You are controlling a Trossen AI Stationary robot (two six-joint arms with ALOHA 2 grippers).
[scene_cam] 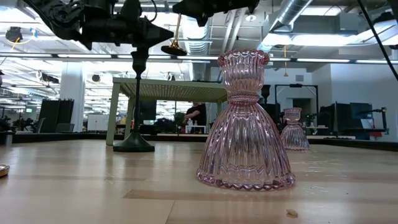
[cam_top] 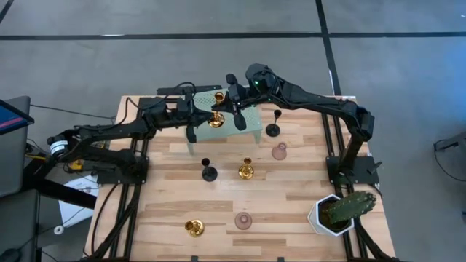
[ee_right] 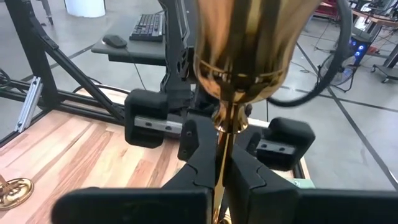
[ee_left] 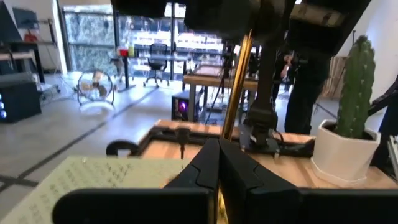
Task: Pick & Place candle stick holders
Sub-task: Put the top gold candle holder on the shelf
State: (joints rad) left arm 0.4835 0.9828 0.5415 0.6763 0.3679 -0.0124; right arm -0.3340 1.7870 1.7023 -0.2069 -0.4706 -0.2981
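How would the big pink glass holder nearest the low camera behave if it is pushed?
The pink glass holder looks fragile, being ribbed glass. Its wide flared base probably resists tipping. On the smooth wooden table it would likely slide rather than roll.

No legible text, label, brand, number or sign in any view. The light green perforated stand [cam_top: 231, 116] carries only a dot pattern, no lettering. The white cactus pot [ee_left: 344, 151] is plain. The screens and monitors in the room beyond that stand are too small and blurred to read.
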